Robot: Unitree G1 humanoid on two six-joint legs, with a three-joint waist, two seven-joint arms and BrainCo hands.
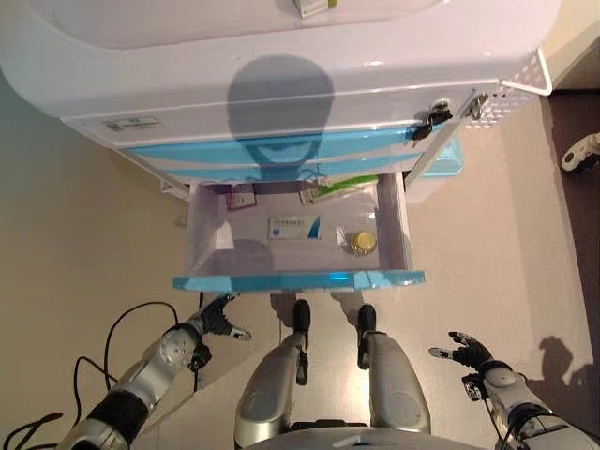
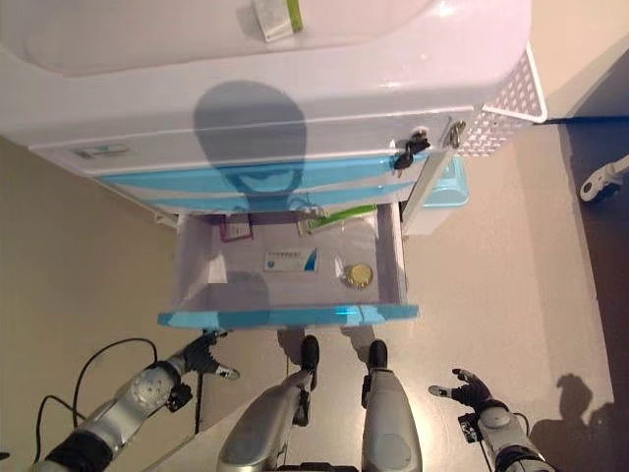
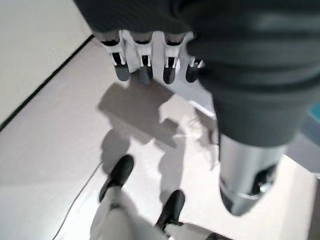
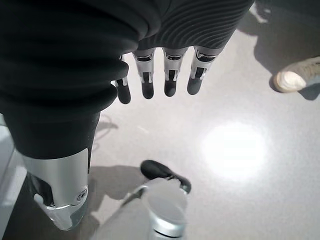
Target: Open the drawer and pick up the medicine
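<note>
The lowest drawer (image 1: 298, 278) of the white and blue cabinet (image 1: 281, 84) stands pulled out, its blue front facing me. Inside lie a white and blue medicine box (image 1: 294, 227), a round yellow container (image 1: 361, 243), a green strip pack (image 1: 342, 187) and a small purple-edged packet (image 1: 242, 199) at the back. My left hand (image 1: 217, 319) hangs low just below the drawer's left front corner, fingers relaxed and empty. My right hand (image 1: 466, 352) hangs at the lower right, well clear of the drawer, open and empty too.
A small green and white box (image 1: 314, 7) lies on the cabinet top. A white perforated basket (image 1: 511, 94) hangs on the cabinet's right side, with a light blue bin (image 1: 445, 159) below it. A white caster wheel shows at the right edge.
</note>
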